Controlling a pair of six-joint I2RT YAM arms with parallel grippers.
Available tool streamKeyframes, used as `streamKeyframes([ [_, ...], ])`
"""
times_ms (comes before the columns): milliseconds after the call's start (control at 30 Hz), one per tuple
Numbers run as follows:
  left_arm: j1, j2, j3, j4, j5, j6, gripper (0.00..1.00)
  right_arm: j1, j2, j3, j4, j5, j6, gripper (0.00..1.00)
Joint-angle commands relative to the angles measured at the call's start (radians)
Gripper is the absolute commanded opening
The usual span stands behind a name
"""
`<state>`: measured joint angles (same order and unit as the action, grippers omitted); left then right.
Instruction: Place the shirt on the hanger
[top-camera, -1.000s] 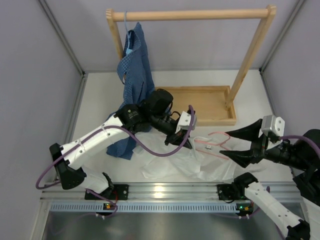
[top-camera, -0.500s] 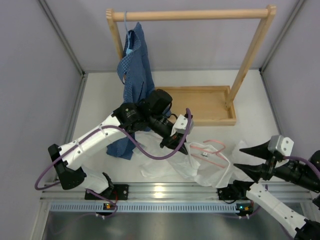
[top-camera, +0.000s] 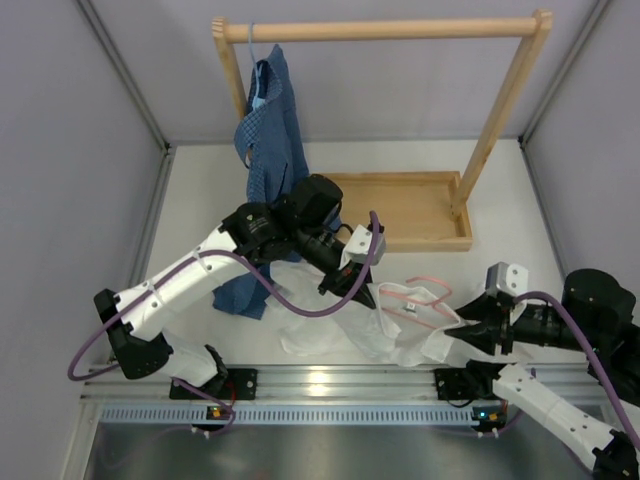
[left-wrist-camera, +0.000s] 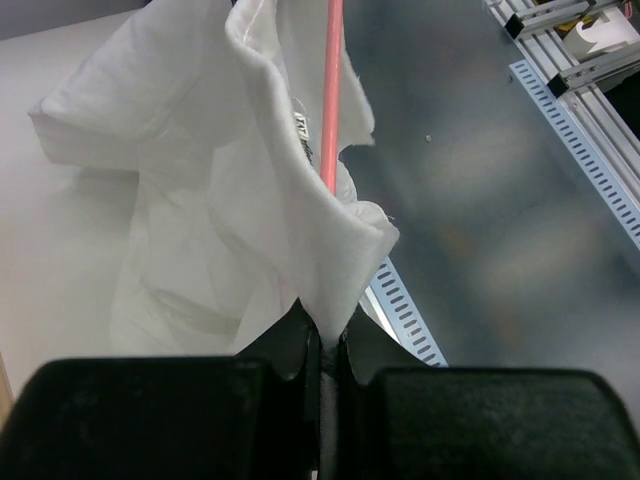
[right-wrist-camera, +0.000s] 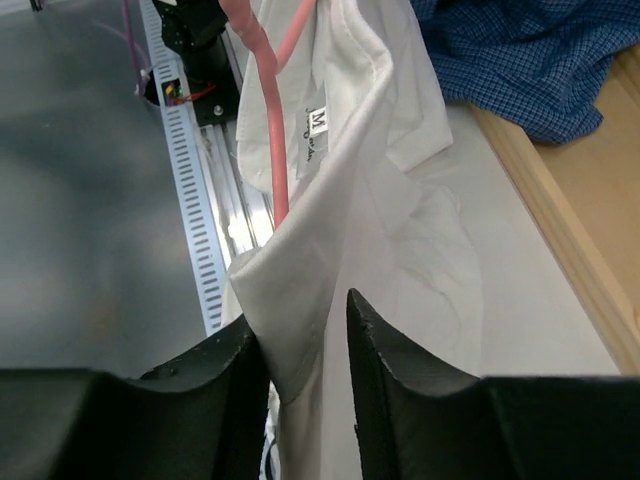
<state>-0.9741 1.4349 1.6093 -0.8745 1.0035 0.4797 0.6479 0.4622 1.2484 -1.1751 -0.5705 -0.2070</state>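
White cloth of the shirt (top-camera: 318, 342) lies bunched near the near edge of the table (top-camera: 190, 200), right of middle, with its collar raised off the surface. The hanger (top-camera: 404, 295) is threaded into the collar opening, and its pink wire runs between the cloth folds in both wrist views.

Left gripper (top-camera: 366, 296): fingers pressed together on a fold of collar cloth, with the wire just beyond them.

Right gripper (top-camera: 462, 335): fingers (right-wrist-camera: 375, 350) a little apart with the collar hem between them (no firm pinch is visible).

Progress, as judged: insertion has begun. No shoulder is seen seated over a hanger arm, the body and sleeves are still heaped, and nothing hangs on the wooden rail (top-camera: 380, 30) beside the blue checked shirt (top-camera: 268, 140).

Change from half a second ago: the right gripper stood wide open, clear of the shirt, towards the near right corner. It has since moved in to the collar and narrowed. The left gripper has barely shifted.
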Motion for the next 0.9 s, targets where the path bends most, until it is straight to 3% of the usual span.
streamKeyframes([
  [0,0.0,-0.013,0.058,0.019,0.089,-0.009,0.0,0.012,0.03,-0.01,0.1,-0.039,-0.019,0.32],
  [33,0.0,-0.005,0.066,0.017,0.086,-0.016,0.0,0.01,0.029,-0.009,0.112,-0.017,-0.014,0.16],
  [100,0.0,0.001,0.069,0.009,0.072,-0.024,0.0,0.01,0.009,-0.003,0.162,0.021,0.014,0.0],
  [300,0.006,0.027,0.133,0.008,-0.024,-0.09,0.0,0.01,-0.057,-0.003,0.259,0.277,0.11,0.0],
  [433,0.006,0.053,0.216,0.066,-0.181,-0.22,0.35,0.01,-0.063,0.0,0.273,0.405,0.146,0.0],
  [467,0.006,0.05,0.228,0.086,-0.224,-0.281,0.73,0.01,-0.062,0.011,0.272,0.411,0.155,0.0],
  [500,0.005,0.041,0.245,0.109,-0.321,-0.314,0.98,0.012,-0.056,0.017,0.272,0.417,0.156,0.0],
  [600,0.003,0.007,0.268,0.196,-0.487,-0.441,0.98,0.01,-0.042,0.042,0.273,0.464,0.158,0.0],
  [733,0.005,-0.08,0.297,0.279,-0.922,-0.64,0.98,0.012,-0.005,0.098,0.302,0.564,0.153,0.0],
  [867,0.003,-0.203,0.217,0.336,-1.049,-0.699,0.98,0.012,0.075,0.195,0.38,0.664,0.155,0.0],
])
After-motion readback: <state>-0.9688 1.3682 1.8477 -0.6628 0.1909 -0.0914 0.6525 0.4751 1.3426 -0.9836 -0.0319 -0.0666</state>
